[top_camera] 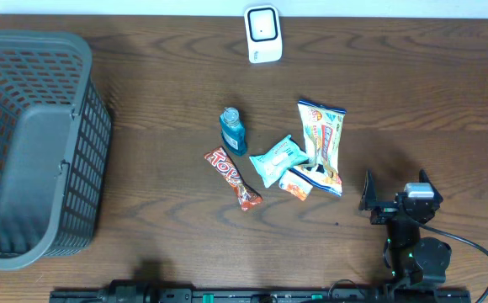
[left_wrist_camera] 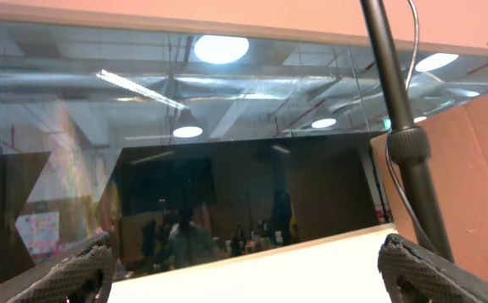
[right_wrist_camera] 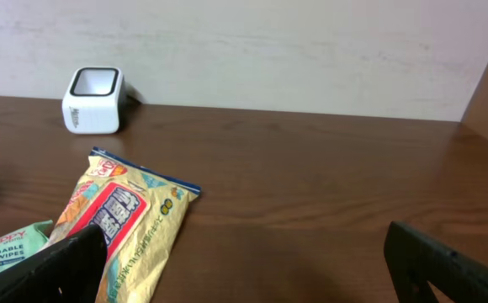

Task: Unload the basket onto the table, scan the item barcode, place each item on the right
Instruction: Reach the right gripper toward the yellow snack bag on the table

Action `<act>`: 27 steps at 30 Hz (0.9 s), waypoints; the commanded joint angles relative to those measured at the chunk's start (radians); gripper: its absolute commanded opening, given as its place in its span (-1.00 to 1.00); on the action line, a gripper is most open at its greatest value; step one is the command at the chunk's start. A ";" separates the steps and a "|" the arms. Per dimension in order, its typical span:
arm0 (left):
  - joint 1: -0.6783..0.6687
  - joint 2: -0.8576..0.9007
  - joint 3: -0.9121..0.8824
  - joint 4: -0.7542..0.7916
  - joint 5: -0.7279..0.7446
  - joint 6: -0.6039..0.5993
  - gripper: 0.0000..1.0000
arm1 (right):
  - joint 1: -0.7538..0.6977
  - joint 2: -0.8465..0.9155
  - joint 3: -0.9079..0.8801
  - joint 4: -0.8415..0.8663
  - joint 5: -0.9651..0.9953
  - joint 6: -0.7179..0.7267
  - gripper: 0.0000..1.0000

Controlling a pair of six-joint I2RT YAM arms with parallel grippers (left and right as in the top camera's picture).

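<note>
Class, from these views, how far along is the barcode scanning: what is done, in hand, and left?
Done: nothing shows; the snack bag and bottle sit mid-table, away from the scanner. In hand: nothing; the right gripper is open near the snack bag, the left gripper open, aimed upward. Left: grasp an item and show its barcode to the scanner.

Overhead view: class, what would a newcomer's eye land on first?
The big grey basket fills the left side. At the centre lies a colourful cluster: blue bottle, red candy bar, snack bag. A white scanner stands alone at the far edge.
</note>
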 commanded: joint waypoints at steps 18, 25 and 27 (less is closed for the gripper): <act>0.004 -0.001 -0.151 0.161 -0.280 0.016 0.96 | 0.010 0.005 -0.003 0.000 -0.056 0.534 0.98; 0.004 -0.001 -0.236 0.192 -0.280 0.016 0.96 | 0.010 0.016 -0.003 0.014 -0.187 0.715 0.98; 0.004 -0.001 -0.252 0.195 -0.280 0.016 0.97 | 0.010 0.016 -0.003 0.014 -0.190 0.750 0.98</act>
